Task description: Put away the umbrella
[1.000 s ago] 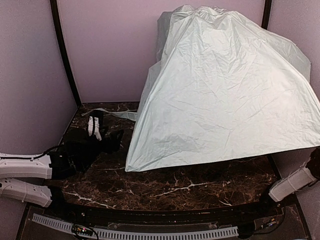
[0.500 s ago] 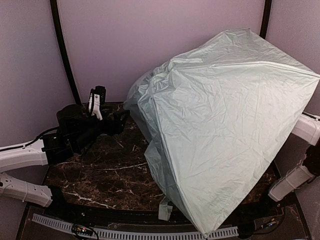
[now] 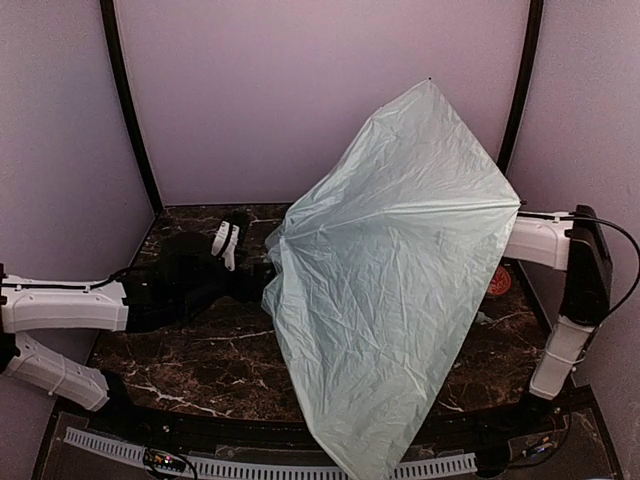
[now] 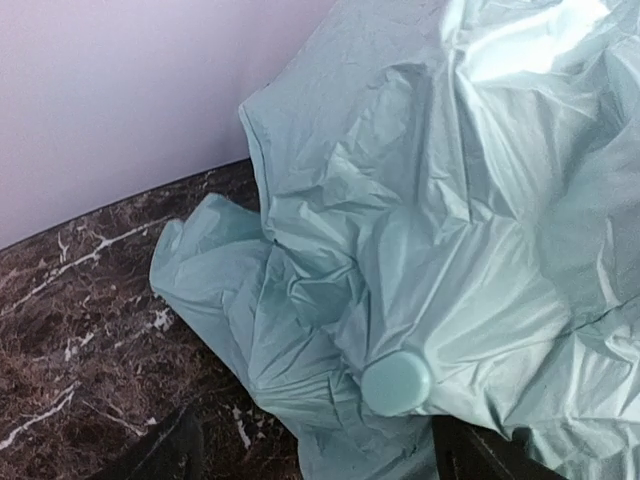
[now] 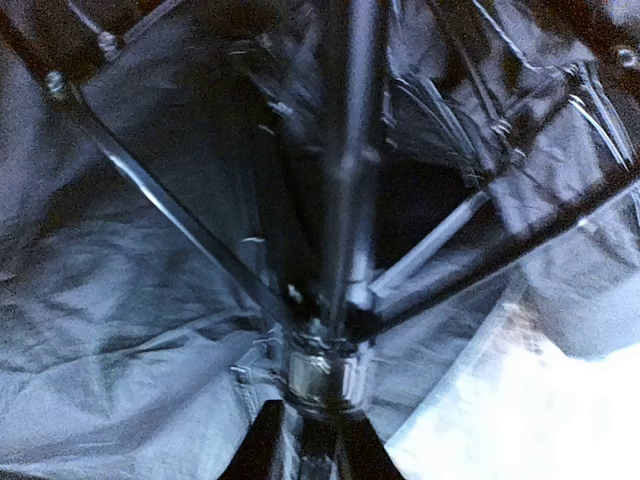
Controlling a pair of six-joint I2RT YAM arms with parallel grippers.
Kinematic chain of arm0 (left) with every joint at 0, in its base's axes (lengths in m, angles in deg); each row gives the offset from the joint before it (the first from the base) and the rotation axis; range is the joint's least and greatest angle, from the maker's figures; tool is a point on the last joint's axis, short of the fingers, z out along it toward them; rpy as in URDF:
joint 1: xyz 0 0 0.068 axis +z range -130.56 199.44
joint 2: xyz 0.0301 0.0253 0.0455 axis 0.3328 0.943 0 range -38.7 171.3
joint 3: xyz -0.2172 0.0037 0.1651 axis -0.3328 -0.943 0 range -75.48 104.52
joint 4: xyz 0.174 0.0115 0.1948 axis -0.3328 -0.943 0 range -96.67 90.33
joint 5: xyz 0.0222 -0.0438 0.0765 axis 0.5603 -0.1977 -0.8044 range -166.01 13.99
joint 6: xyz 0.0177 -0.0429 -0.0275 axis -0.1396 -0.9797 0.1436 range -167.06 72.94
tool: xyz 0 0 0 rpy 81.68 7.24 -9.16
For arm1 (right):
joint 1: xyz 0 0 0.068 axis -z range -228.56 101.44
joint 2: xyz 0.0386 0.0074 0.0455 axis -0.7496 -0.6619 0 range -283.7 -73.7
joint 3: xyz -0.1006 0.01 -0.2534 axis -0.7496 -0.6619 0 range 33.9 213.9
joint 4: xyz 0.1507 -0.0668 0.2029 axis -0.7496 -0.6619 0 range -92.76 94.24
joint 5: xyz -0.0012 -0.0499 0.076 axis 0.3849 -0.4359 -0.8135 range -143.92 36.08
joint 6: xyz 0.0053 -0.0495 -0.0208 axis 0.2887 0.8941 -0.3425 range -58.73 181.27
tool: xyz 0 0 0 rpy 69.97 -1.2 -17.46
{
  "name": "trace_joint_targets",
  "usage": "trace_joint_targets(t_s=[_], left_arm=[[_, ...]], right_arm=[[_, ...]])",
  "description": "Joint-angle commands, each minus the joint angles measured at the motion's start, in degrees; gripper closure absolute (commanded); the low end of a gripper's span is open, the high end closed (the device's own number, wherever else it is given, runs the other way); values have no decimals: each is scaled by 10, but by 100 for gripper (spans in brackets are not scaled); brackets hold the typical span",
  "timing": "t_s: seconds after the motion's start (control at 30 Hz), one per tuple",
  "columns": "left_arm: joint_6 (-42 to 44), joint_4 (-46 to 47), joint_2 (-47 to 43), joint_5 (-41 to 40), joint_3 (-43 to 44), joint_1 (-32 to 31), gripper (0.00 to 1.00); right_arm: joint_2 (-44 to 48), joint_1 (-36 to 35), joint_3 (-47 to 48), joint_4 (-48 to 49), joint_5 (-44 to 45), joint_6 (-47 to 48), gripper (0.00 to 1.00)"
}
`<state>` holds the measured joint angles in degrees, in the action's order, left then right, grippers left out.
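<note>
The umbrella (image 3: 400, 280) is open, and its pale mint-green canopy hangs tilted over the middle and right of the table. Its crown points left. In the left wrist view the canopy (image 4: 430, 200) fills the middle and right, with its round mint top cap (image 4: 397, 382) low in the middle. My left gripper (image 4: 320, 450) is open, one finger on each side just below the cap. It shows at the crown in the top view (image 3: 250, 278). My right gripper (image 5: 312, 445) is under the canopy, shut on the black shaft (image 5: 350, 200) at the runner, among the ribs and black lining. The handle is hidden.
A small orange-and-white round object (image 3: 498, 280) lies on the dark marble table (image 3: 200, 360) at the right, half behind the canopy. The right arm (image 3: 545, 240) reaches in from the right wall. Purple walls close the back and both sides.
The canopy has swung down from the upper right and now hangs lower, its crown pointing left. My right arm has come into view. My left gripper has moved right to the crown.
</note>
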<state>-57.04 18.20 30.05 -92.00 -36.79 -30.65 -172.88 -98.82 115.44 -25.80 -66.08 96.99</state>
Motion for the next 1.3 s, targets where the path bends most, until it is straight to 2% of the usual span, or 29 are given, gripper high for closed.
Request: trace_joint_targets(t_s=[0.0,0.17,0.37,0.4,0.47,0.5,0.57,0.63,0.8,0.9,1.0,1.1,1.27], left_arm=[[-33,7,12,27,-15,-1,19],[-45,-22,-20,-12,-30,-1,20],[-41,-77,-81,-71,-35,-3,20],[-40,-81,-91,-73,-35,-5,20],[-29,-83,-109,-80,-33,-10,20],[-19,-82,-117,-83,-31,-14,20],[9,-75,-126,-76,-26,-22,20],[61,-61,-122,-28,-21,-31,20],[186,-73,-73,70,19,-102,17],[197,-67,-56,131,27,-112,17],[201,-34,-25,76,22,-112,17],[217,-12,31,1,45,-102,16],[182,-61,163,42,112,-36,20]], right_arm=[[-46,-19,27,39,-64,-15,75],[-95,-19,36,50,-76,-35,58],[-117,-19,61,6,-84,-66,40],[-110,-19,57,9,-84,-73,35],[-92,-19,48,11,-84,-85,9],[-80,-19,43,14,-84,-90,2],[-52,-19,30,21,-89,-97,1],[-23,-19,11,31,-98,-99,1],[32,-8,-11,13,-131,-101,1],[61,12,-41,37,-146,-128,2],[73,24,-78,107,-155,-175,4],[46,27,-93,181,-169,-233,9],[-64,36,-47,205,-193,-289,21]])
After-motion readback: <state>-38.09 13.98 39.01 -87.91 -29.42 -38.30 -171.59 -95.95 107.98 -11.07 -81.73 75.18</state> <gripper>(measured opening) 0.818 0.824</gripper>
